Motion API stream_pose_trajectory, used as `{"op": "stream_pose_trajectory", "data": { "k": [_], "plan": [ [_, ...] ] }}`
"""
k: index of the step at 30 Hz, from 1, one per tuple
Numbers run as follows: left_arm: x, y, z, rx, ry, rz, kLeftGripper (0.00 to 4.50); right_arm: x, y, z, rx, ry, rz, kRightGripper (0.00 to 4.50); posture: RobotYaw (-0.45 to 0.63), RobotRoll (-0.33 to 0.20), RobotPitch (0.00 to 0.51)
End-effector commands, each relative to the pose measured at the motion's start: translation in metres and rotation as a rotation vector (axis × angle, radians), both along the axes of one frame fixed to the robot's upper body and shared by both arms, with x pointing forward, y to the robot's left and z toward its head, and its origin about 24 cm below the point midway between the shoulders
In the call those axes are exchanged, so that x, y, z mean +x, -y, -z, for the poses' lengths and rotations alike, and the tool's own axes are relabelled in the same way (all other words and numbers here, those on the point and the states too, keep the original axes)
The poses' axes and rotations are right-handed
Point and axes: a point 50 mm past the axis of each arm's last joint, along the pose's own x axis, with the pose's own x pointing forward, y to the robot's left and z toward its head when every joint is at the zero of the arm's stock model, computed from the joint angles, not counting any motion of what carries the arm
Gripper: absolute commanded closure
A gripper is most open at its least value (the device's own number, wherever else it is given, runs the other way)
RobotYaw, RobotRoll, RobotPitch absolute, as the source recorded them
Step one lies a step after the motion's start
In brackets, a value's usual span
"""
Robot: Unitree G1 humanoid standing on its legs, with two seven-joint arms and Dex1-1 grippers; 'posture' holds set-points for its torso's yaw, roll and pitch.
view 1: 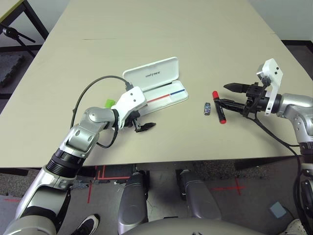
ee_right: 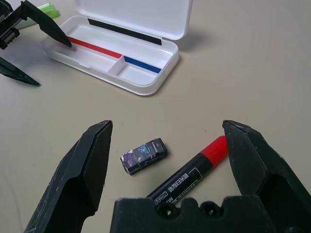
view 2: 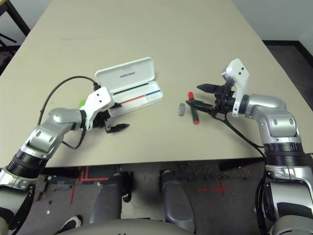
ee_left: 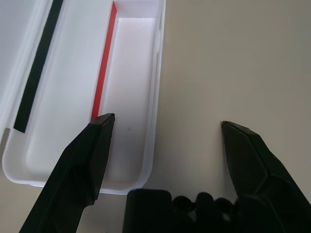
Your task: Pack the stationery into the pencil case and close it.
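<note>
The left gripper (view 1: 145,127) hangs low over the table (view 1: 195,44) with its two black fingers spread wide and nothing between them. One of its fingers (ee_left: 85,165) is over the near end of the pencil case (view 1: 166,95), the other is over bare table just beside the case wall. The case lies open directly ahead of this gripper, the lid folded back on the far side, with a red and a blue stripe along the inside of the tray. Behind the left wrist, on the side away from the case, a small part of the lime-green highlighter (view 1: 109,103) shows on the table. The right gripper (view 1: 225,95) is also released, its fingers far apart and empty, and it points toward the middle of the table. Just in front of its fingertips lies the red marker (ee_right: 187,174), with the red cap turned toward the far side of the table. Next to the marker, a little further toward the case, lies the small eraser block (ee_right: 143,155). Both are apart from the case and not touched by the fingers.
</note>
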Motion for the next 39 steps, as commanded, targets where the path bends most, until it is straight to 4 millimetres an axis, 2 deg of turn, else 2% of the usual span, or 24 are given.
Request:
{"op": "stream_pose_trajectory", "data": {
  "k": [1, 4, 14, 18, 25, 39],
  "plan": [
    [-0.001, -0.002, 0.006, 0.023, -0.058, 0.017, 0.04, -0.002, 0.003, 0.000, -0.027, 0.005, -0.002, 0.00, -0.15, 0.000, 0.210],
    [-0.001, -0.003, 0.006, 0.029, -0.077, 0.032, 0.62, -0.003, 0.004, 0.000, -0.028, 0.005, 0.000, 0.00, -0.15, 0.000, 0.210],
    [0.003, -0.005, -0.004, 0.018, -0.047, 0.069, 4.46, -0.003, 0.000, -0.005, -0.036, 0.035, -0.015, 0.00, -0.16, 0.000, 0.205],
    [0.004, -0.006, -0.015, 0.037, -0.005, 0.106, 4.46, -0.006, 0.000, -0.005, -0.065, 0.024, -0.051, 0.00, -0.16, 0.000, 0.202],
    [-0.007, -0.007, -0.031, 0.063, 0.048, 0.236, 4.46, -0.013, -0.006, -0.002, -0.107, -0.016, -0.125, 0.00, -0.15, 0.000, 0.198],
    [-0.031, -0.021, -0.019, 0.099, -0.018, 0.359, 4.46, -0.026, -0.025, 0.012, -0.150, -0.112, -0.283, 0.00, -0.14, 0.000, 0.195]
  ]
}}
